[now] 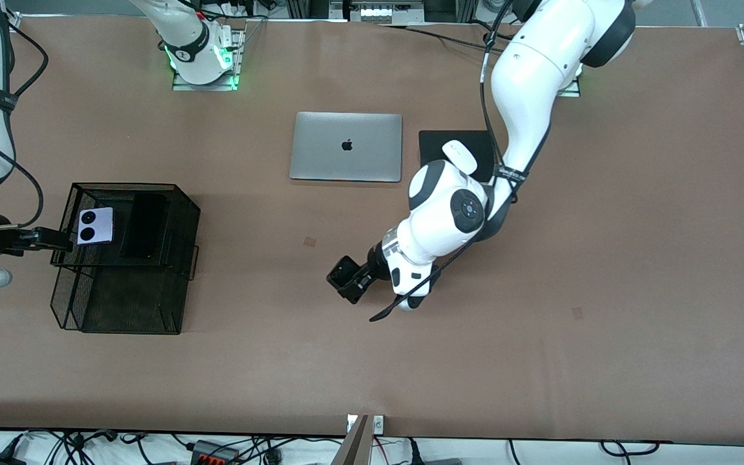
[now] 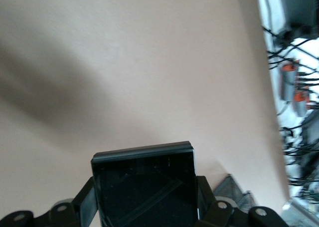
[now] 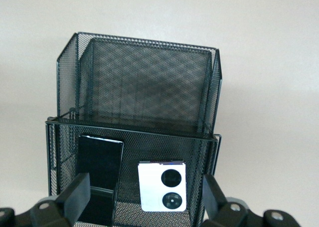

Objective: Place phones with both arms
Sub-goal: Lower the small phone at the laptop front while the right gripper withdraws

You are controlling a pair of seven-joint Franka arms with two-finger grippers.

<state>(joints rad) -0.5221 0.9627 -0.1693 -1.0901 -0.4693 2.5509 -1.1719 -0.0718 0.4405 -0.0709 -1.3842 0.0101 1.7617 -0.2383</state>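
Note:
A black mesh rack [image 1: 185, 213] [image 3: 212, 87] stands at the right arm's end of the table. On its upper tier the lilac-white phone [image 1: 95, 226] [image 3: 162, 186] lies flat, its two black circles up, beside the long black phone [image 1: 144, 226] [image 3: 99, 169]. My right gripper [image 1: 61, 239] [image 3: 145, 183] is open at the rack's edge. Its fingers [image 3: 79, 191] stand wide apart on either side of the lilac-white phone without touching it. My left gripper [image 1: 354, 282] [image 2: 144, 203] is shut on the squarish black phone [image 1: 343, 272] [image 2: 144, 184], over the bare table near its middle.
A closed silver laptop [image 1: 346, 155] lies toward the robots' bases. Beside it a white mouse [image 1: 459, 157] rests on a black pad [image 1: 440, 145]. The left arm's forearm hangs over that pad. Cables run along the table's front edge [image 2: 294, 87].

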